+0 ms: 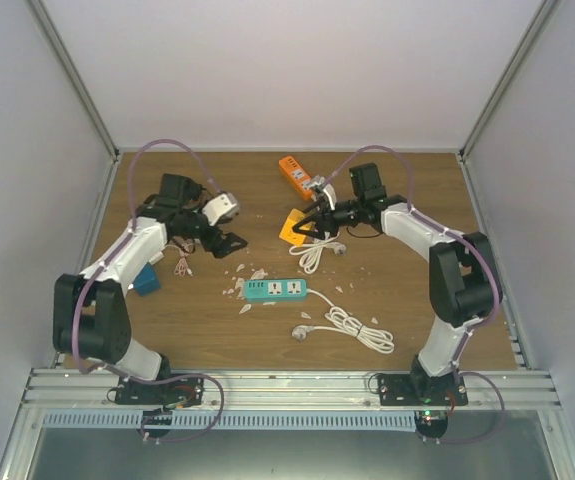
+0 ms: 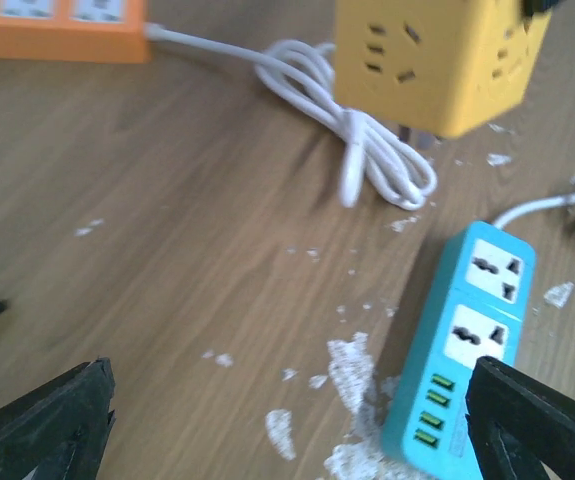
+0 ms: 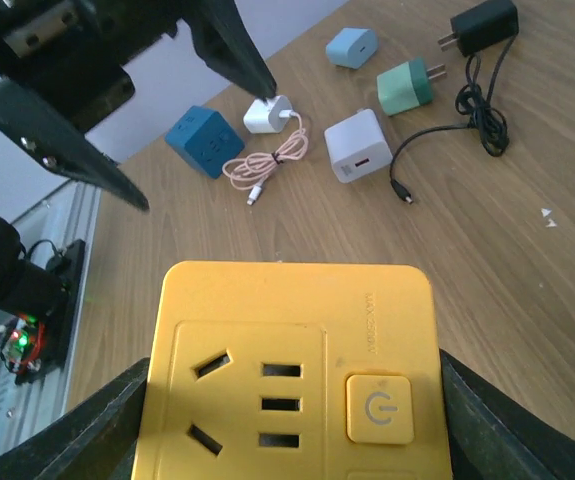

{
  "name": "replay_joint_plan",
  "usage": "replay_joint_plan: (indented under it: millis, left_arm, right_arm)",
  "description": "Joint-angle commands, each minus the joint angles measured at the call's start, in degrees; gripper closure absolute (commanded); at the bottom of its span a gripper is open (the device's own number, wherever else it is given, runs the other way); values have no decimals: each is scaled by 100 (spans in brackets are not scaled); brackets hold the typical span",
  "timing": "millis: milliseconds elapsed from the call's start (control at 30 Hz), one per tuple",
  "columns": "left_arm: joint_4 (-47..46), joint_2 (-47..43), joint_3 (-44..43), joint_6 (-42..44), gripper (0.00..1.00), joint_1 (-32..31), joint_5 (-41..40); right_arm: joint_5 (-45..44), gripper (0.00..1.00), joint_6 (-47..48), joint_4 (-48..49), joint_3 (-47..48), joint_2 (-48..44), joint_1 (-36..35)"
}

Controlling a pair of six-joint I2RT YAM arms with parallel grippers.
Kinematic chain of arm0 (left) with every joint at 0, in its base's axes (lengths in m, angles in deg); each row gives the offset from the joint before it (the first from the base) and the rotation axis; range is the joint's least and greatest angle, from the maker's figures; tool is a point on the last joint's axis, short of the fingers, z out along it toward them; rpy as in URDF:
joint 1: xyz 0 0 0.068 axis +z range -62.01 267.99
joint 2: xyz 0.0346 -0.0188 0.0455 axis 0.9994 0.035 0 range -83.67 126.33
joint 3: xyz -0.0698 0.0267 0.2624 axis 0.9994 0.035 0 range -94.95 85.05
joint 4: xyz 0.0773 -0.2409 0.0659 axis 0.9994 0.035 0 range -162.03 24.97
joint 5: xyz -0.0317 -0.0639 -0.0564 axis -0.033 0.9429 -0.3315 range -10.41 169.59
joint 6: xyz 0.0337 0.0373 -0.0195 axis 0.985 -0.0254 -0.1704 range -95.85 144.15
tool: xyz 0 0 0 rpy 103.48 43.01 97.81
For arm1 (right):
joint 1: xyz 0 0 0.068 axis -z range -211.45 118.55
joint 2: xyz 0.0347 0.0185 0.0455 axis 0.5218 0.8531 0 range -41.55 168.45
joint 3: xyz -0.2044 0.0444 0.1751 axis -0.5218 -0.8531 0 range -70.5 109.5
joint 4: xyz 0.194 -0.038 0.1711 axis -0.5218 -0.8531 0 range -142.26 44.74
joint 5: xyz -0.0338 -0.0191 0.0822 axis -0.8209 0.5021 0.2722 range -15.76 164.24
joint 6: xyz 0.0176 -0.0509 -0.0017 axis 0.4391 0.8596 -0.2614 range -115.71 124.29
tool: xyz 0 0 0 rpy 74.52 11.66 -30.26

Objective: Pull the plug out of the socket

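My right gripper (image 1: 305,222) is shut on a yellow socket cube (image 1: 292,228) and holds it well above the table; in the right wrist view the cube (image 3: 297,370) fills the space between the fingers (image 3: 97,430). Its top face shows empty outlets and a power button; no plug shows in them. In the left wrist view the cube (image 2: 432,60) hangs over a coiled white cable (image 2: 367,150). My left gripper (image 1: 229,243) is open and empty over bare wood (image 2: 292,430), left of the cube.
A teal power strip (image 1: 275,290) lies mid-table among white crumbs (image 2: 352,370), its white cord (image 1: 352,325) trailing right. An orange power strip (image 1: 294,176) lies at the back. Several chargers, a blue cube (image 3: 204,140) and a pink cable (image 3: 267,160) lie at the left.
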Motion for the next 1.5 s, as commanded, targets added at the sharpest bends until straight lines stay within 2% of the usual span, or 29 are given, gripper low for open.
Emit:
replay_joint_plan:
  millis: [0,300,533,667,833,1000,1333,1467]
  left_arm:
    - [-509,-536,277,-474,3,652,452]
    - [-757,-1177,634,-920,2,1671,435]
    - [-490,-1615,861,-566,4,1893,1244]
    - [-624,-1852,1136,-446,3,1584,1029]
    - [-725,-1846,1279,-408,3,822,345]
    - [-888,-1727,1231,-454,3,57,-586]
    - [-1125,-1126,939,-722,5,-535,-1485]
    - [-1169,-928,779,-888,9,-691,-1746]
  right_arm:
    - [345,79,-631,530,341,311,-232]
    - [294,76,-892,994,768,1070,-1177]
    - [163,79,-1877,1836,982,1467,-1412]
    - [-101,80,-2966,2764,761,1470,-1402]
    - [-201,80,-4167,3495,642,1570,-1415]
    - [-280,80,-4853,4129,339,1513,-1465]
    - [-374,80,-5837,4804,-77,1403,-1538]
    - [-543,80,-6164,4932,-282,1332,-1573]
